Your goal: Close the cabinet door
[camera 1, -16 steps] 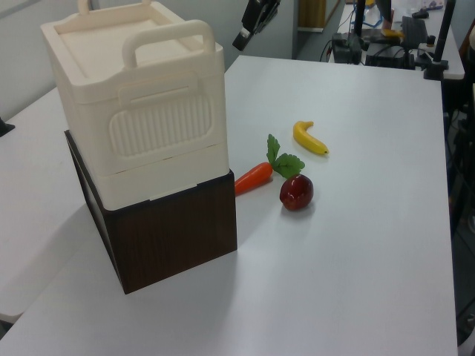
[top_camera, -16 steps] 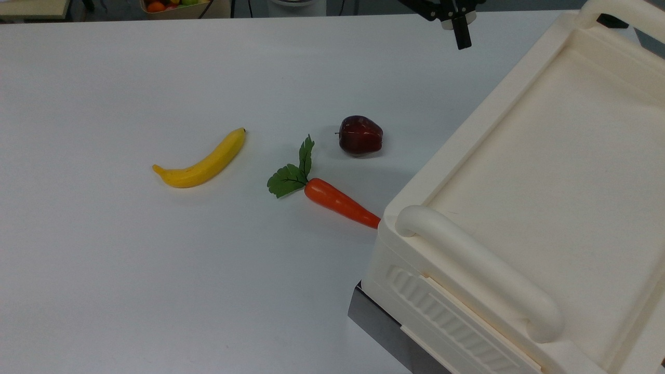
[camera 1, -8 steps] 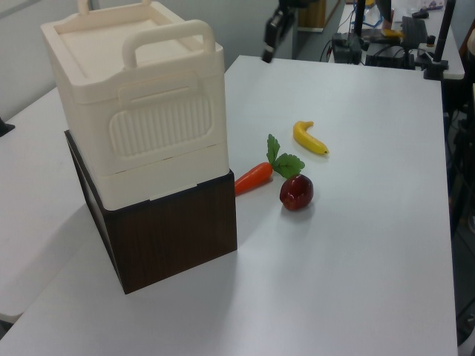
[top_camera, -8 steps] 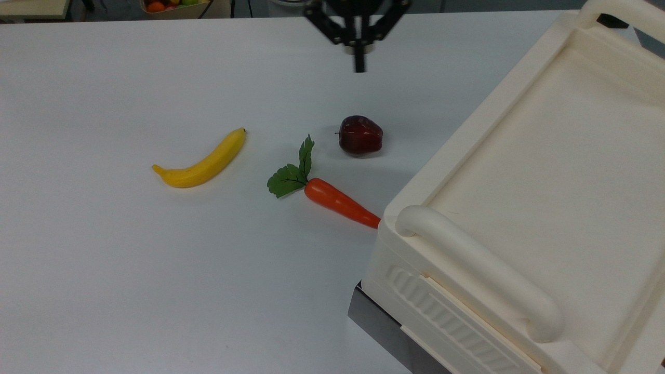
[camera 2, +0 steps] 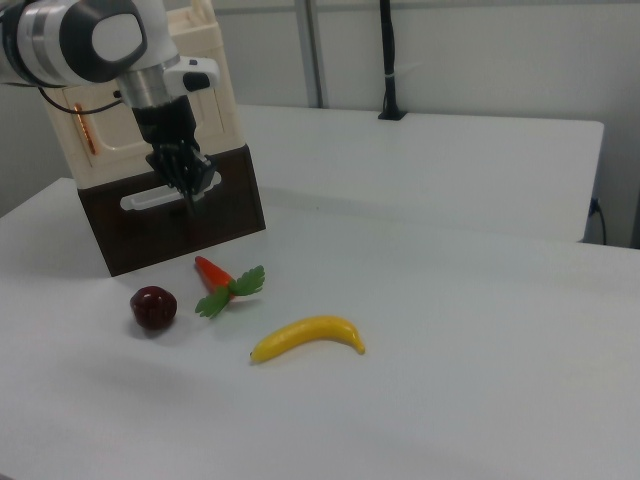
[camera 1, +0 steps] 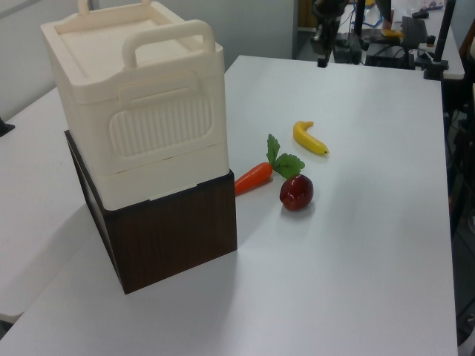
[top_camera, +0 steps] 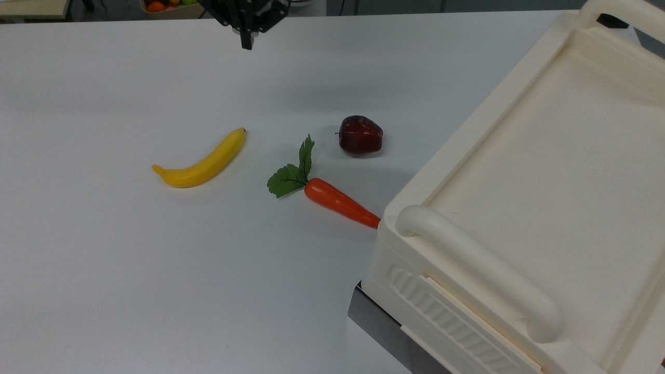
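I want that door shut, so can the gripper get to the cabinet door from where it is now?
Probably yes: the gripper hangs over bare table, and the banana, carrot and apple lie low, off the way to the cabinet door.

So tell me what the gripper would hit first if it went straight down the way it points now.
Probably bare table. The gripper points down over the white top, well apart from the banana, the carrot and the apple; depth is hard to judge, so that's a hedge.
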Available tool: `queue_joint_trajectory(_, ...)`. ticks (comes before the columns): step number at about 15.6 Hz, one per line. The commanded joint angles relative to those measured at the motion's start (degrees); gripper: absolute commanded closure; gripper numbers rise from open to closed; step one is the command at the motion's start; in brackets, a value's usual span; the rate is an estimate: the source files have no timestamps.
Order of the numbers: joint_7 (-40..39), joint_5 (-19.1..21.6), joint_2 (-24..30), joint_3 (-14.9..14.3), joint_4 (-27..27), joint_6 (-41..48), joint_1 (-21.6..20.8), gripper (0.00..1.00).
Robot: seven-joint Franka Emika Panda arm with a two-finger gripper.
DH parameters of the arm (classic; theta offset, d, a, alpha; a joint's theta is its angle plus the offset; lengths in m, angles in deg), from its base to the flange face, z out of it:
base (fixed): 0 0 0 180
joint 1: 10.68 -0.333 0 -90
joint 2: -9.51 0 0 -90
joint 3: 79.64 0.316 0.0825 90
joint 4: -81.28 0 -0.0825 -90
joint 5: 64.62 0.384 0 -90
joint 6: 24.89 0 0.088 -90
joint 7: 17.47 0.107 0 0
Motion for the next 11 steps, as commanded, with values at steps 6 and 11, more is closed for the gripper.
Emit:
queue_joint_trajectory(6, -0.5, -0.2, 5.2, -1.8, -4.7, 3.2, 1.0, 0.48)
queue_joint_trajectory(11, -0.6, -0.2, 5.3, -1.8, -4.7, 3.9, 1.2, 0.00)
